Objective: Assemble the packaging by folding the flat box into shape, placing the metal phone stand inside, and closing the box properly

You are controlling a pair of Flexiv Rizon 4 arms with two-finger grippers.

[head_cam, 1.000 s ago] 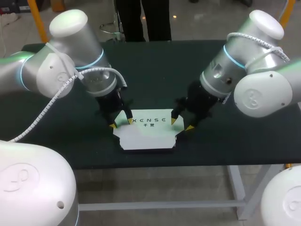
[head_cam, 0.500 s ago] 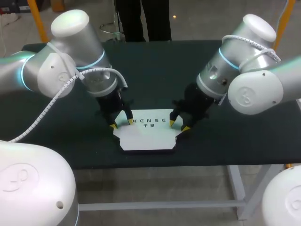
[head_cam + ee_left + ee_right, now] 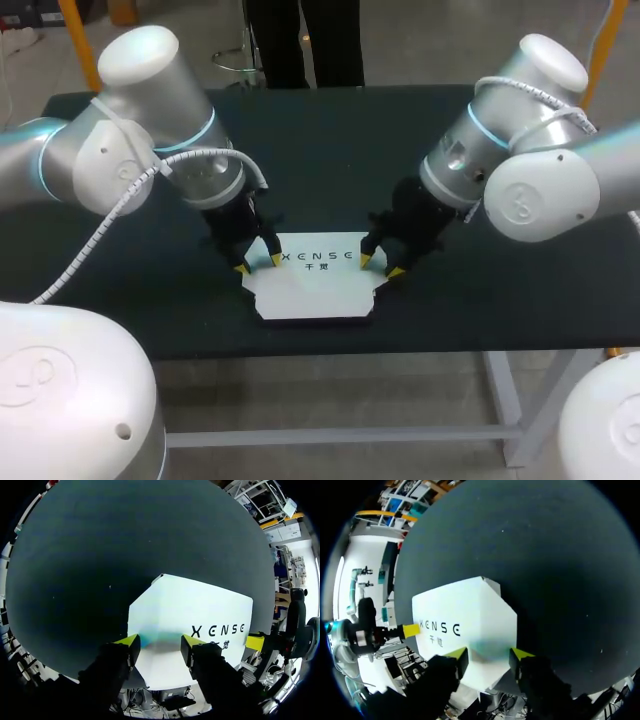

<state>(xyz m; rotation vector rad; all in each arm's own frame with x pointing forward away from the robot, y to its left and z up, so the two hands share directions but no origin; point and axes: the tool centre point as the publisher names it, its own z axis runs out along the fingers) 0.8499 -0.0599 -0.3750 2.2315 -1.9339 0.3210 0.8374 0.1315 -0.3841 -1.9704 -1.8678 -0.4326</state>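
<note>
A white box with dark lettering lies flat on the dark table, close to its front edge. My left gripper stands open at the box's left end, its yellow tips over the white top. In the left wrist view the box spreads ahead of and under the left gripper. My right gripper stands open at the box's right end. The right wrist view shows the box ahead of the right gripper, one corner between its tips. No metal phone stand is in view.
The table's front edge runs just in front of the box. Dark bare tabletop stretches behind the box and out to both sides. A person stands beyond the far edge, not touching anything.
My right arm has lowered its gripper a little at the box's right end. The left gripper has stayed at the left end, and the box has not shifted.
</note>
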